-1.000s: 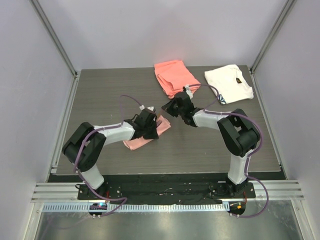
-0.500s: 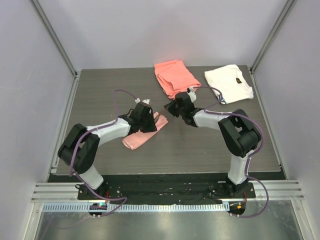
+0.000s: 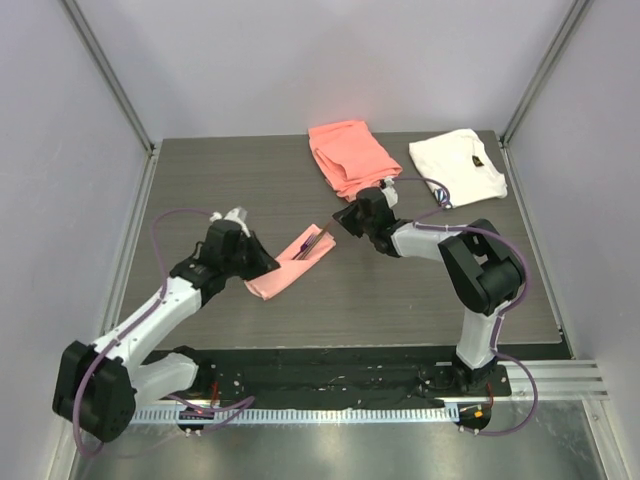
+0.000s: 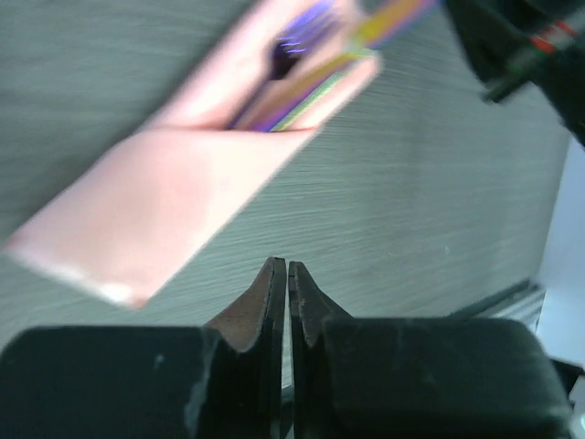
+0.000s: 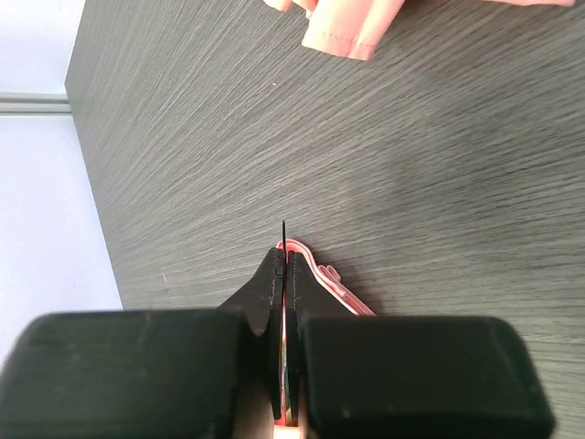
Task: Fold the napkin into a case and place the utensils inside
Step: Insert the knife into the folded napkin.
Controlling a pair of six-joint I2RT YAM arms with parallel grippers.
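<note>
The napkin lies folded into a narrow pale-pink case [image 3: 285, 268] slanting across the table's middle; the left wrist view shows its pocket [image 4: 174, 192] open at the far end. Two purple iridescent utensils [image 3: 313, 243] stick out of that opening [image 4: 297, 55]. My right gripper [image 3: 342, 222] sits at the case's upper end, shut on a thin utensil whose dark tip [image 5: 284, 233] pokes past the jaws [image 5: 285, 256], with pink cloth edge [image 5: 334, 283] beneath. My left gripper [image 3: 258, 266] is just left of the case's lower end, off the cloth; its jaws [image 4: 286, 267] are shut with nothing between.
A thicker coral-orange cloth [image 3: 348, 155] lies folded at the back centre, its corner showing in the right wrist view [image 5: 343, 27]. A white cloth with a dark mark [image 3: 457, 165] lies at the back right. Grey walls and metal posts enclose the table.
My left arm has pulled up and to the left, leaving the case, which now lies uncovered with the utensils showing. The right gripper stays at the case's upper end.
</note>
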